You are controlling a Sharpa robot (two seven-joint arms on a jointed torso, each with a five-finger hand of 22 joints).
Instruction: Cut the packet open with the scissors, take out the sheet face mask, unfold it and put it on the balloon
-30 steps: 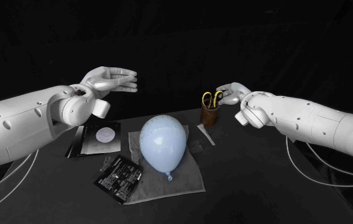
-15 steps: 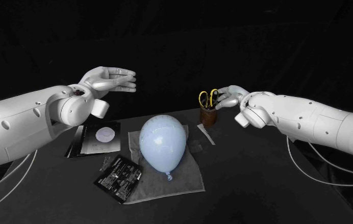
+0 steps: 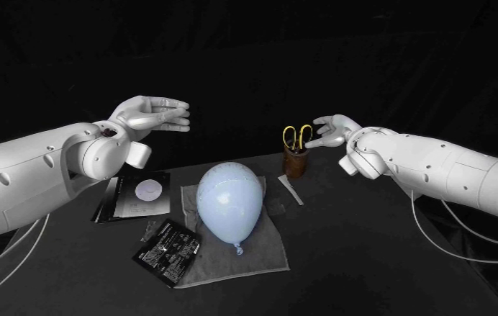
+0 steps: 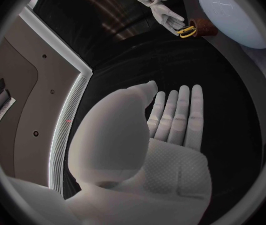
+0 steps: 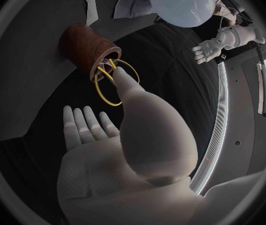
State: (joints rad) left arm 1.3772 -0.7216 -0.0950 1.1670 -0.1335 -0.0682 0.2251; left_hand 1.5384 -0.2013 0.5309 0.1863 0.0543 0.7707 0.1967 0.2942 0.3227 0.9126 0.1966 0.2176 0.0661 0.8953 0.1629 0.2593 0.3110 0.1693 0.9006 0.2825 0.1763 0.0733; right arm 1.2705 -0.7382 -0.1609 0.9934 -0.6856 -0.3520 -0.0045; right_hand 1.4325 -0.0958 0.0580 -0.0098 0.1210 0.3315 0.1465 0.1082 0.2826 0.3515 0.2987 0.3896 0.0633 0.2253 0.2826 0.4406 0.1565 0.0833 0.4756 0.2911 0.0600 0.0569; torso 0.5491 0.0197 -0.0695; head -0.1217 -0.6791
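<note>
My head camera looks down; wrist cameras sit close behind my left hand [image 4: 164, 150] and right hand [image 5: 114, 155]; all share the balloon [image 3: 230, 201].

Glossy balloon [image 3: 229, 199] lies on matt grey cloth [image 3: 260, 255]; scissors [image 3: 298, 136] have shiny golden handles.

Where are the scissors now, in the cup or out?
In. The scissors stand in the brown cup, yellow handles sticking out the top, the right hand at the handles.
</note>
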